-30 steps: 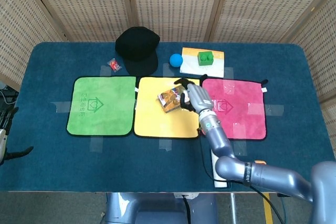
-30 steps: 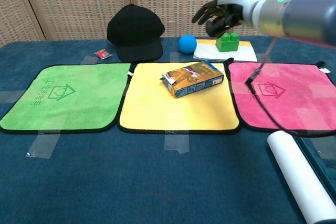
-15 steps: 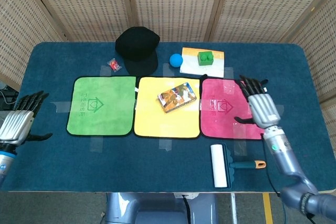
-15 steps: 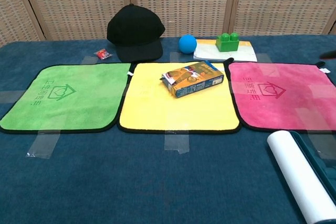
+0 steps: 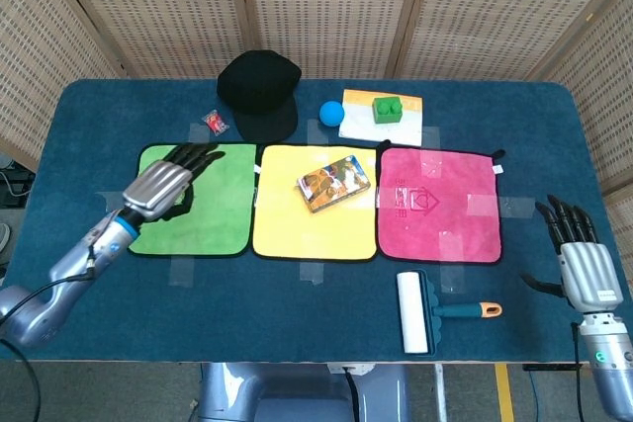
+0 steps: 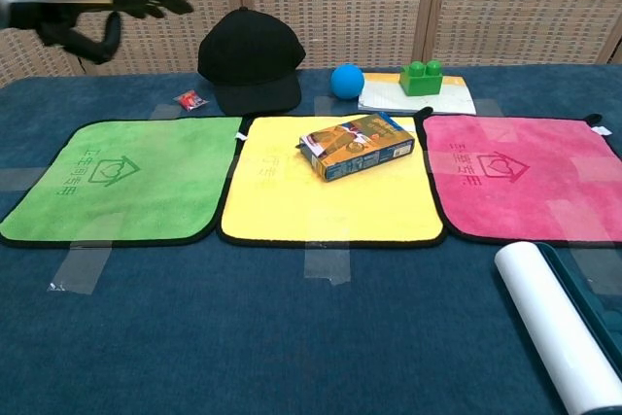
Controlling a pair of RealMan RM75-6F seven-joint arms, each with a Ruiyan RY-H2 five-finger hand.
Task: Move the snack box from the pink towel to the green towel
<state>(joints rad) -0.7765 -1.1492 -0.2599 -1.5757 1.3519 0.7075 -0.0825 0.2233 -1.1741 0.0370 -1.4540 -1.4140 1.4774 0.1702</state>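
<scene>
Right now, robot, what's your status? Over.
Left hand open above green towel; right hand open, far right. Orange cardboard snack box lies on yellow towel, untouched. Nothing blocking.

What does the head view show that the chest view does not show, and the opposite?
Only the head view shows the right hand, open at the table's right edge, and the lint roller's orange handle. The chest view adds no object of its own, but shows that the left hand is raised, its fingers spread. Both share the snack box on the yellow towel, the green towel and the pink towel.
</scene>
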